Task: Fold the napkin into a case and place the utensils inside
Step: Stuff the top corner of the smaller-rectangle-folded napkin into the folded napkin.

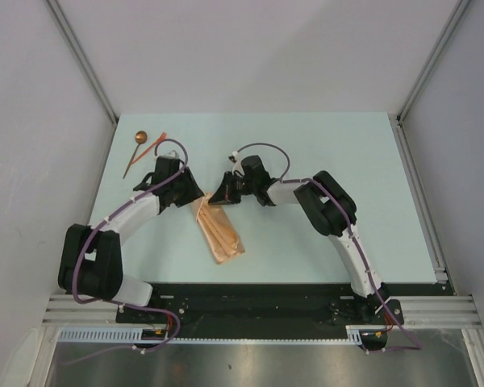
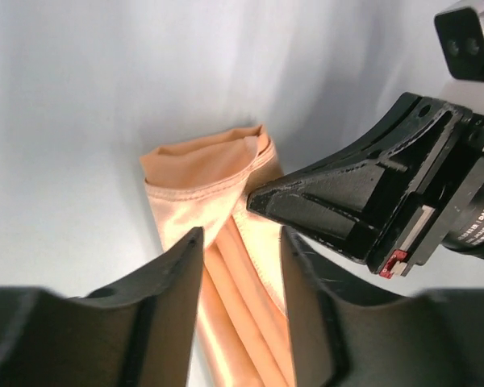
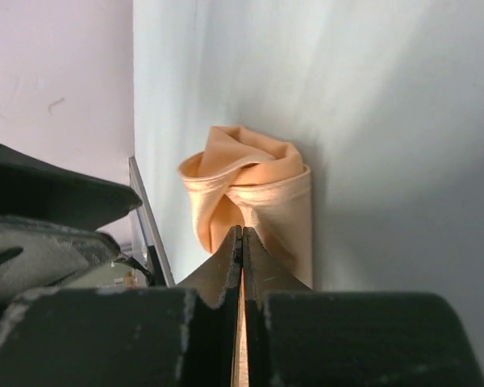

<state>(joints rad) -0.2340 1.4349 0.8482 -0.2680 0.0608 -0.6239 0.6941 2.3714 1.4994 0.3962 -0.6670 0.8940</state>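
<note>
The tan-orange napkin (image 1: 219,232) lies in the middle of the table, folded into a narrow layered case with its far end bunched up (image 3: 258,173). My right gripper (image 3: 242,230) is shut, and its tip (image 2: 254,201) pinches the hem at that raised end. My left gripper (image 2: 242,238) is open; its fingers hover above the pleated cloth (image 2: 198,173) just behind that end, not yet around it. In the top view the two grippers, left (image 1: 197,193) and right (image 1: 218,196), meet over the case's far end. The utensils lie far left: a dark-handled spoon (image 1: 137,149) and an orange-red fork-like piece (image 1: 155,143).
The pale table (image 1: 323,161) is bounded by grey walls with metal rails at the left and right edges (image 1: 419,193). The arm bases sit on a black rail along the near edge (image 1: 250,302).
</note>
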